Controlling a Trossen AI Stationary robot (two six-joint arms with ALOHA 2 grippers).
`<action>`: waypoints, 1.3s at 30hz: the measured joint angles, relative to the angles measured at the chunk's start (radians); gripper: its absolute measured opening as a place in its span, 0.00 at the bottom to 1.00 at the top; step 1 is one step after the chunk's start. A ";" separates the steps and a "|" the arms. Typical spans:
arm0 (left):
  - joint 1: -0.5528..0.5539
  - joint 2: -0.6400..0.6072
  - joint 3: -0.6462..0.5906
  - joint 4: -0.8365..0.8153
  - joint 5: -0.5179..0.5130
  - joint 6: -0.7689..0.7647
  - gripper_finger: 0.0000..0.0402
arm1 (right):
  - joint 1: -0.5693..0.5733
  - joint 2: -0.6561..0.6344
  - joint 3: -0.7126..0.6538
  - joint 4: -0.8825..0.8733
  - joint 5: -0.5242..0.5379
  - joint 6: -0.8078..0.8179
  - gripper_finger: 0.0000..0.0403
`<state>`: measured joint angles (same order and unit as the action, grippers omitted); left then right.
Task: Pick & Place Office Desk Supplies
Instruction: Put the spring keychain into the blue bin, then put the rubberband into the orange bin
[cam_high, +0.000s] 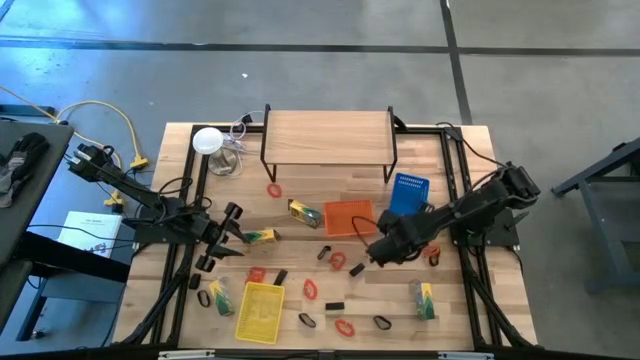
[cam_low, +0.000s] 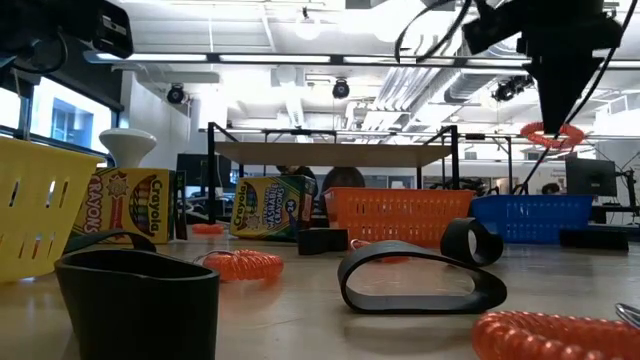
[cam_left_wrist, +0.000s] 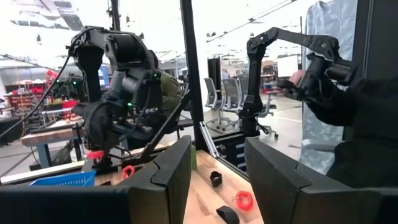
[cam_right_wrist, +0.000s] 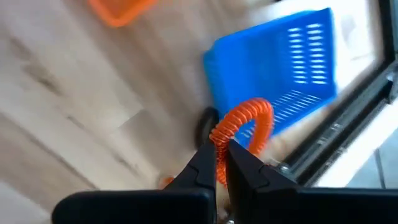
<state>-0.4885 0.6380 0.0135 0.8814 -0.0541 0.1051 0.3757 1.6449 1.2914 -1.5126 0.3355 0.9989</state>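
Carrying a red band (cam_right_wrist: 245, 127) pinched in its fingers, the right gripper (cam_right_wrist: 221, 155) is nearing the blue basket (cam_right_wrist: 280, 68); release only above it. Left gripper (cam_high: 228, 237) is waiting, partly open.

Overhead view straight down on table (cam_high: 420, 300), low view level across it, wrist views close, forward-facing.
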 joint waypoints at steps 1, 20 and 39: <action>0.000 0.000 0.000 0.000 0.000 0.004 0.36 | -0.015 -0.008 -0.002 -0.004 0.007 0.000 0.01; 0.000 0.000 0.000 -0.001 0.000 -0.019 0.36 | -0.323 -0.148 -0.307 0.286 0.032 -0.069 0.17; 0.000 0.000 0.000 -0.002 0.000 -0.032 0.36 | -0.233 -0.192 -0.231 0.077 -0.121 0.099 0.38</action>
<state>-0.4885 0.6384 0.0135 0.8798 -0.0540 0.0729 0.1430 1.4533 1.0599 -1.4353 0.2148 1.0976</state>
